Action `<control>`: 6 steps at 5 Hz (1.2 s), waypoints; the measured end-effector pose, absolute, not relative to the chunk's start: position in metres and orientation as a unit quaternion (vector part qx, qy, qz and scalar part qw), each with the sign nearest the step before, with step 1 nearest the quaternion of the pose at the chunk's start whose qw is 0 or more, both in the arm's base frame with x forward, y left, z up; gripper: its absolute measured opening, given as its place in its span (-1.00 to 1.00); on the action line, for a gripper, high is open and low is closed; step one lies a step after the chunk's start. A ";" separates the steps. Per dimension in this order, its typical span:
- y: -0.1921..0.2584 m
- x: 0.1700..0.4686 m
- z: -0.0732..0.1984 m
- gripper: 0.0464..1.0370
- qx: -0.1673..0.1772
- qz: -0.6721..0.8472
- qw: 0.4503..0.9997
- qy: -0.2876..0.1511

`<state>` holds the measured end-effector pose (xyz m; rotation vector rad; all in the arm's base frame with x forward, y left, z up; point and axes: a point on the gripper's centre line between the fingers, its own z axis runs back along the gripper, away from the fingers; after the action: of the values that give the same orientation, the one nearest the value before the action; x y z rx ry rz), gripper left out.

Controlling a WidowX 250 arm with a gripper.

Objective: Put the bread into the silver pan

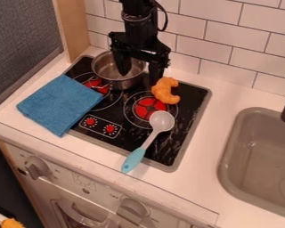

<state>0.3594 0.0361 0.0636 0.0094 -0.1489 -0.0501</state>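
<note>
Left of the silver pan [124, 83], and nearer the front, lies a folded blue cloth [60, 104], clear of the line I need. The pan sits upright at the back of the stove [124, 132], its mouth open under part of me.

My jaws stand wide apart with nothing between them. One finger [122, 63] hangs over the pan's mouth; the other [157, 72] comes down just past the pan's right side, close by the bread [165, 91]. Whether that finger touches it I cannot tell.

The bread rests on the stove to the right of the pan, outside my spread and a little nearer the front. Its curved body runs roughly from the back towards the front, across the line on which I close. So I judge the turn is about right already; what I need is to lift, shift right to straddle its middle, and then lower. Dropping first could pinch the pan's rim or nudge the bread away.

The spoon [161, 121] lies in front of the bread, right of the pan.
</note>
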 end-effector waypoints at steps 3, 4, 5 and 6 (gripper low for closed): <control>-0.013 0.376 0.035 0.93 -0.006 0.048 0.997 -0.060; -0.014 0.389 0.031 0.93 -0.009 0.102 0.993 -0.066; -0.013 0.396 0.029 0.93 -0.005 0.114 0.992 -0.063; -0.008 0.393 0.027 0.93 0.010 0.115 0.992 -0.059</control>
<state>0.3935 -0.0078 0.0267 0.0207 -0.1187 0.2312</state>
